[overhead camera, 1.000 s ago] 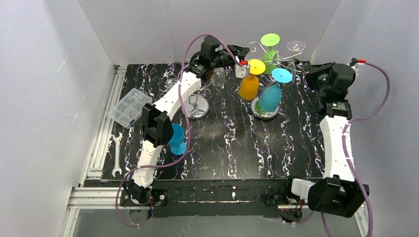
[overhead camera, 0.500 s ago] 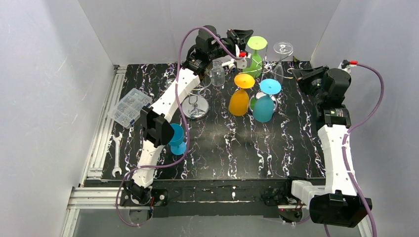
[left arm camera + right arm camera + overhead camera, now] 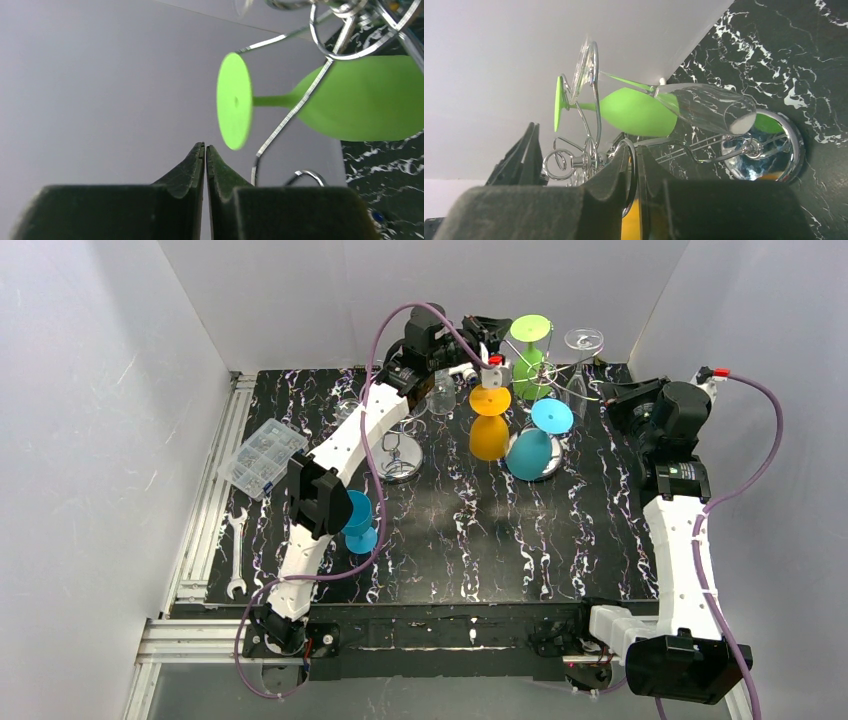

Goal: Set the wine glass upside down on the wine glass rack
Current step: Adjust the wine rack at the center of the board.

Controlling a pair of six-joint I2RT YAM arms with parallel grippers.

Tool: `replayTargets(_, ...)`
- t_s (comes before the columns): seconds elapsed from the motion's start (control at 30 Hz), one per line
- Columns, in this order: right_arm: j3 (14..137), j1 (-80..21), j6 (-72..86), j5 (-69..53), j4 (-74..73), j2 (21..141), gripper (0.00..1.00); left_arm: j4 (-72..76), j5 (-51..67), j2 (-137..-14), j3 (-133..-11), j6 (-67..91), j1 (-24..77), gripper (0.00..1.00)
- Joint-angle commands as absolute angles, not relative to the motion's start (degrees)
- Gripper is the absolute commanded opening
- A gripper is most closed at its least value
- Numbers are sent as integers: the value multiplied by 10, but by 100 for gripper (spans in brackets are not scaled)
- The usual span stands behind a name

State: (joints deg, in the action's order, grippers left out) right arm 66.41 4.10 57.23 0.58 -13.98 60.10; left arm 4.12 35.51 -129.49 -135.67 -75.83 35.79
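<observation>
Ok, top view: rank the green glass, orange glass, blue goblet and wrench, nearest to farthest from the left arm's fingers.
1. Green glass, on the wine glass rack, right beside the left fingers.
2. Orange glass, same rack, nearer the arms.
3. Blue goblet, upright by the left arm's elbow.
4. Wrench, table's far left edge.

Left arm [image 3: 345, 445] and right arm [image 3: 678, 540]: glossy white tapered links joined by boxy black joint housings, each on a black base block. Each carries a purple cable [image 3: 770, 410] looping loosely outside the links, with a small red fitting [image 3: 717, 371] near the wrist. Left gripper [image 3: 205, 150] and right gripper [image 3: 632, 150]: matte greenish-black fingers, broad blocks tapering to thin curved tips.
</observation>
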Motion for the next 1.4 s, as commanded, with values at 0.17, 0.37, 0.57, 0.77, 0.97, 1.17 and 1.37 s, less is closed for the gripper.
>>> replayTargets(0.17, 627, 39, 572, 88, -168, 584, 1, 41, 335, -1190, -1298, -731, 338, 58)
replayTargets(0.37, 598, 37, 612, 131, -187, 550, 1, 25, 314, -1136, -1265, -705, 332, 89)
replayTargets(0.57, 600, 36, 622, 153, -201, 539, 18, 4, 290, -1081, -1233, -649, 326, 98)
replayTargets(0.77, 625, 36, 597, 167, -216, 543, 48, -47, 275, -994, -1155, -625, 323, 98)
replayTargets(0.97, 670, 36, 565, 174, -252, 544, 80, -165, 236, -869, -1073, -587, 323, 98)
replayTargets(1.17, 741, 36, 517, 173, -310, 534, 98, -292, 185, -724, -958, -537, 322, 98)
replayTargets(1.37, 773, 36, 456, 138, -366, 515, 98, -488, 159, -627, -909, -479, 316, 98)
